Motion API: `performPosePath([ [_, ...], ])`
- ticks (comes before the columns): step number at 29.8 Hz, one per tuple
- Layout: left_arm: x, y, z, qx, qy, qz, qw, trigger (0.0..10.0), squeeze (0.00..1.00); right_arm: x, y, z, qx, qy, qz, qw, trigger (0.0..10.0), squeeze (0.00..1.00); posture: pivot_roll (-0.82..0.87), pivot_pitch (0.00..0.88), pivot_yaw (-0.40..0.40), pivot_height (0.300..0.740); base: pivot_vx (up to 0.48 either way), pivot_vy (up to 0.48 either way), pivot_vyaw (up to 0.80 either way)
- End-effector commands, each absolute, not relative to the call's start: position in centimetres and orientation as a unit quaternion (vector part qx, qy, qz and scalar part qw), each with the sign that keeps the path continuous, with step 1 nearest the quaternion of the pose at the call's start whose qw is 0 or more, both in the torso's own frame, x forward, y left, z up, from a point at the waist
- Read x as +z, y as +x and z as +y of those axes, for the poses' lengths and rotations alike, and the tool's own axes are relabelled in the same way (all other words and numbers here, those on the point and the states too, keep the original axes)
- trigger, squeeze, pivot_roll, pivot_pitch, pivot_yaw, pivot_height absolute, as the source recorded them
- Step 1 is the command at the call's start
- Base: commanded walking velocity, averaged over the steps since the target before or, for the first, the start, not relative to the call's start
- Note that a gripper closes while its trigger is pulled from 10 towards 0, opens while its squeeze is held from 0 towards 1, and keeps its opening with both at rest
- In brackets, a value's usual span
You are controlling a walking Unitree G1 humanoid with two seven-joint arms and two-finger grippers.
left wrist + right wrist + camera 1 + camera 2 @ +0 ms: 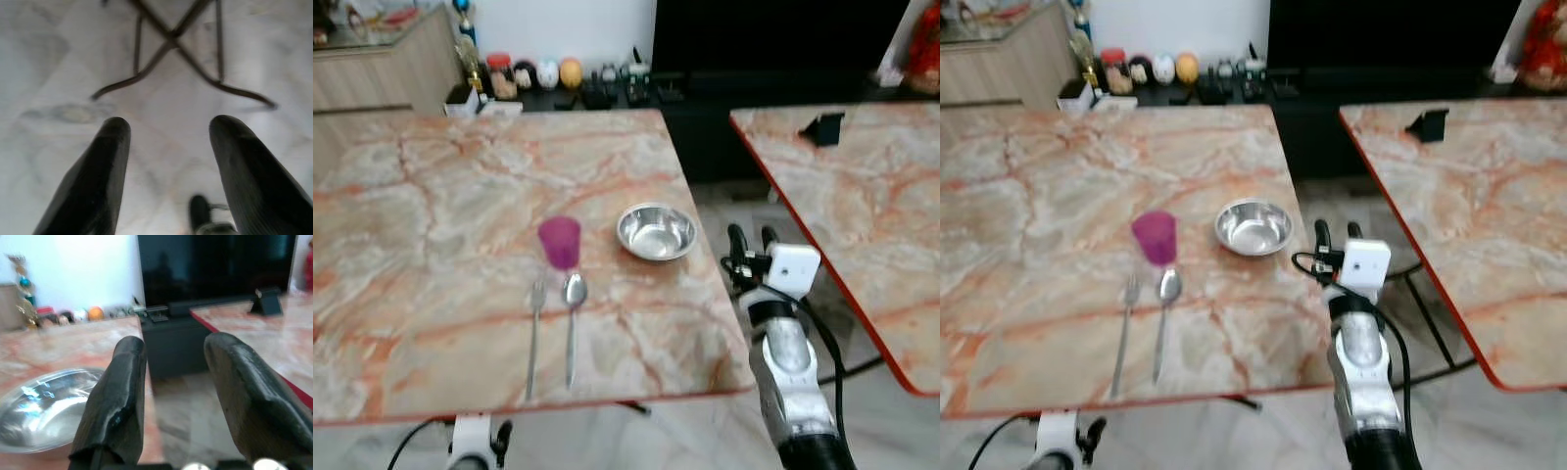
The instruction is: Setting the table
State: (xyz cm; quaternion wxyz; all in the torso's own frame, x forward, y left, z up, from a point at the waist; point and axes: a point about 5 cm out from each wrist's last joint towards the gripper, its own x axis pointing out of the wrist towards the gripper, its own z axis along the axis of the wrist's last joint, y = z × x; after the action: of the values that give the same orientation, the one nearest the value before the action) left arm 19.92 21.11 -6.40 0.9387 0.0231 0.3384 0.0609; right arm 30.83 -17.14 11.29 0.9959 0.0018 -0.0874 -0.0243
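On the marble table [431, 196] stand a purple cup [560, 242] and, to its right, a steel bowl [656, 231]. A fork [533, 338] and a spoon [573, 323] lie side by side in front of the cup. My right gripper [753, 238] is raised off the table's right edge, just right of the bowl, open with nothing between its fingers; the right wrist view has the bowl [41, 406] close beside them. My left gripper [168, 132] hangs below the table's front edge, open over the floor.
A second marble table [862, 196] with a red rim stands to the right, with a narrow gap of floor between the two. A dark cabinet and a shelf of small ornaments [548, 78] line the far wall. Folding table legs [171, 44] cross on the floor.
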Motion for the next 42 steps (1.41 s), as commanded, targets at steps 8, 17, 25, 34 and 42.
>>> performPosePath([
  [8, -6.9, 19.2, 21.3, 0.06, 0.023, 0.357, 0.932, 10.0, 0.0, 12.1, 31.1, -17.1, -0.023, 0.008, -0.1, 0.995, 10.0, 0.0, -0.09, 0.0, 0.001, 0.736, 0.03, 0.0, 0.0],
  [17, -8.2, 16.3, 21.9, 0.065, 0.021, 0.403, 0.913, 10.0, 0.0, 12.8, 31.9, -18.0, -0.045, 0.018, -0.088, 0.995, 10.0, 0.0, -0.09, 0.001, 0.002, 0.736, 0.0, 0.0, 0.0],
  [25, -8.2, 16.3, 22.2, 0.067, 0.021, 0.404, 0.912, 10.0, 0.0, 13.1, 35.1, -18.0, -0.028, 0.027, -0.005, 0.999, 10.0, 1.0, -0.1, 0.003, 0.007, 0.736, 0.0, 0.0, 0.0],
  [34, -7.7, 17.5, 21.8, 0.06, 0.02, 0.387, 0.92, 10.0, 0.0, 14.1, 37.9, -16.6, 0.013, 0.076, 0.061, 0.995, 10.0, 1.0, -0.09, 0.007, 0.006, 0.736, 0.0, 0.0, 0.0],
  [42, -7.6, 17.6, 21.8, 0.063, 0.021, 0.382, 0.922, 10.0, 0.0, 13.8, 38.6, -15.3, 0.055, 0.127, 0.109, 0.984, 10.0, 1.0, -0.09, 0.012, 0.004, 0.736, 0.0, 0.0, 0.0],
])
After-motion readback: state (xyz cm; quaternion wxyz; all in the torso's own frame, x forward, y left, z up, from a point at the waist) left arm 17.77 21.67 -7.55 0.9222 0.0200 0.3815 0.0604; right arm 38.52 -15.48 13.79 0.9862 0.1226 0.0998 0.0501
